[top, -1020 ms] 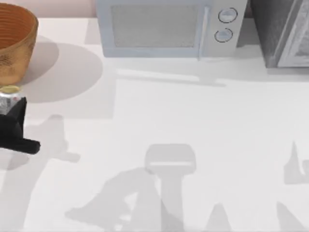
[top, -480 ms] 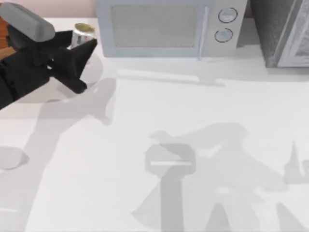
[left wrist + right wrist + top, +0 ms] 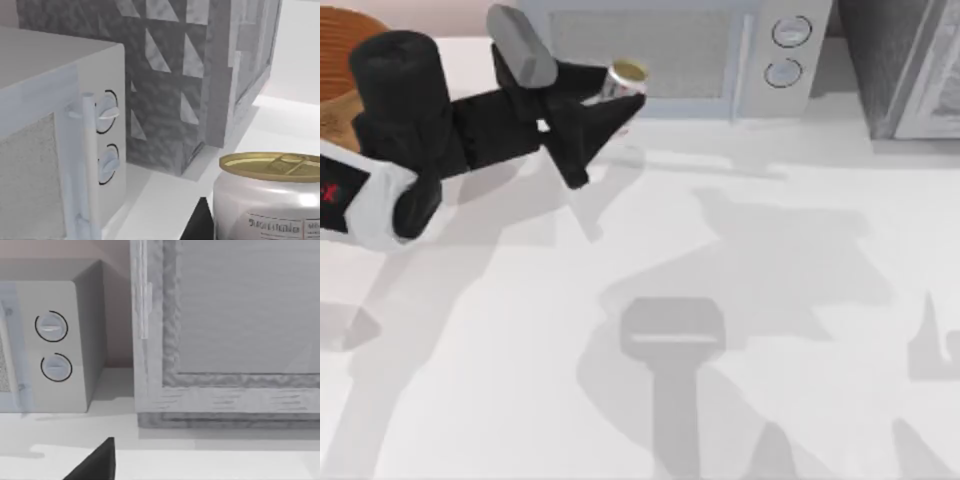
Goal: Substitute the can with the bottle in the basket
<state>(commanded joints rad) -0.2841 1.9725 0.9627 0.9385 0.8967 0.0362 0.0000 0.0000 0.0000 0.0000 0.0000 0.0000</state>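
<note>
At eleven o'clock on the table, before the microwave point(image 3: 660, 55) | can point(image 3: 622, 80) was clamped by left gripper point(image 3: 605, 105) fingers | basket point(image 3: 345, 60) lay at ten o'clock.

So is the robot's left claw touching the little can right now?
Touching. In the top view the left gripper has its black fingers closed around the can, carried in front of the microwave. The left wrist view shows the can right against a fingertip.

Glossy metal can point(image 3: 267, 200) with dull gold top, ribbed woven basket point(image 3: 345, 45), matt smooth white table point(image 3: 770, 300)
</note>
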